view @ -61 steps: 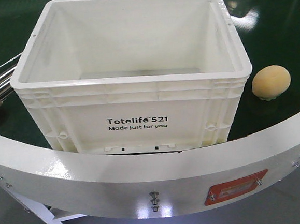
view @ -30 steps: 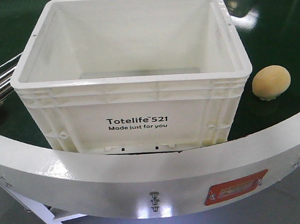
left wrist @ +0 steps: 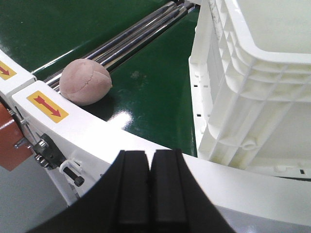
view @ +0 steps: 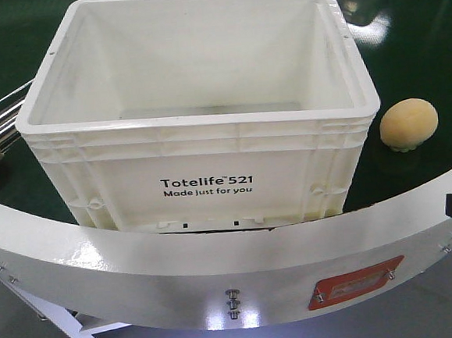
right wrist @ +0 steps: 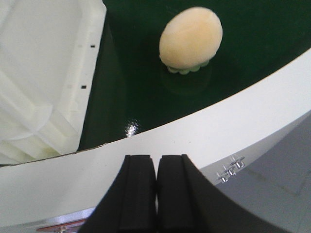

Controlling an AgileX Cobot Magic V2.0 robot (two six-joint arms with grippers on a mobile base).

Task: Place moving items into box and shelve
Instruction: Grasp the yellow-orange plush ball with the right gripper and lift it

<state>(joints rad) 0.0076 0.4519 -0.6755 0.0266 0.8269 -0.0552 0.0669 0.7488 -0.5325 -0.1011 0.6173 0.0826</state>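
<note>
Plush balls first, since nothing has hold of them: the left gripper [left wrist: 149,160] has its pads pressed flat together with nothing between, and the right gripper [right wrist: 156,165] is closed up the same way, empty. Both hang just outside the white curved rail [view: 217,256], on its near side. Past the rail on the left, the dusty pink ball [left wrist: 86,81] sits on the green surface [left wrist: 146,97], tucked against the rail's inner edge by the metal rods [left wrist: 136,34], well apart from the box [view: 202,163]. On the right, the yellow-orange ball [right wrist: 190,36] lies on the green a bit beyond the rail, near the box's right corner but not touching. The box stands between them and looks empty (can't see its whole floor, though). My guess on handling: both are light and squashy, and seamed fabric shouldn't be slippery. The jaws need opening wide, then a gentle pinch across the middle from above.
</note>
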